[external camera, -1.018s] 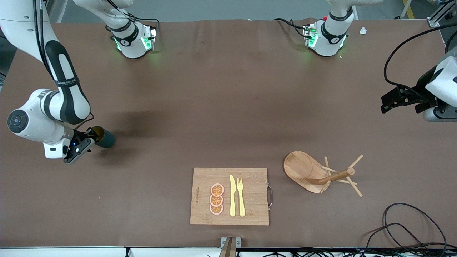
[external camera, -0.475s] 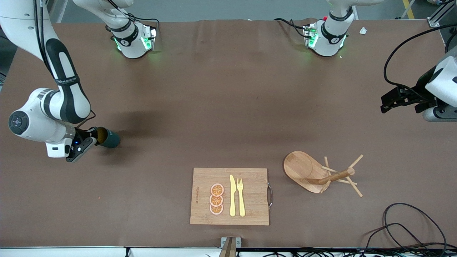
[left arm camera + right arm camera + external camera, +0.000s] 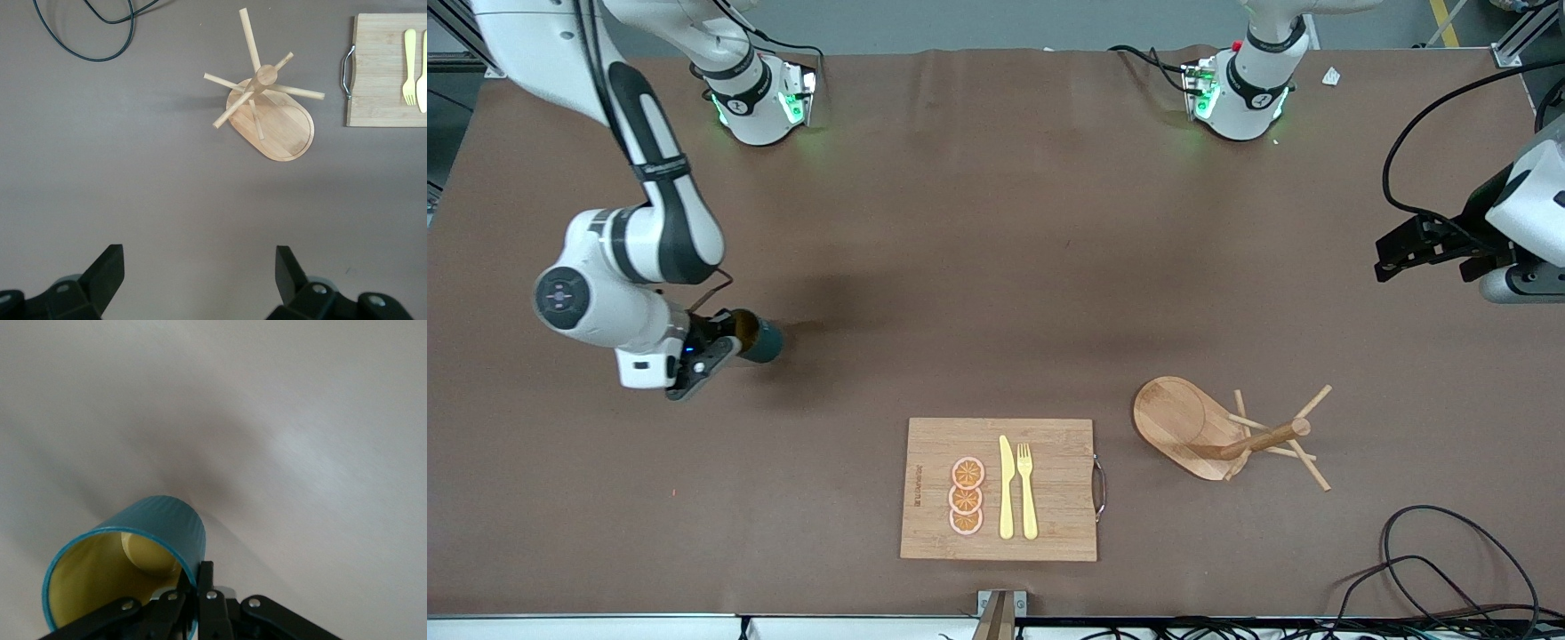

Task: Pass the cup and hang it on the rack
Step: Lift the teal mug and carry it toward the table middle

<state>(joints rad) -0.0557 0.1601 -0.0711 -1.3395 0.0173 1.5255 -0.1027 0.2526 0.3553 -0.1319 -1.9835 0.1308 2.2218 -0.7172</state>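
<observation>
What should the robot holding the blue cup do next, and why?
Probably carry the cup on toward the middle of the table. The right gripper is shut on its rim, up in the air near the right arm's end. The left gripper waits open over its own end, too far away for a pass, and the rack stands nearer that end.

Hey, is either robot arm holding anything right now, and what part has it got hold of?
The right claw holds the cup by its rim, pinching the wall at the mouth. The left claw is open and holds nothing.
</observation>
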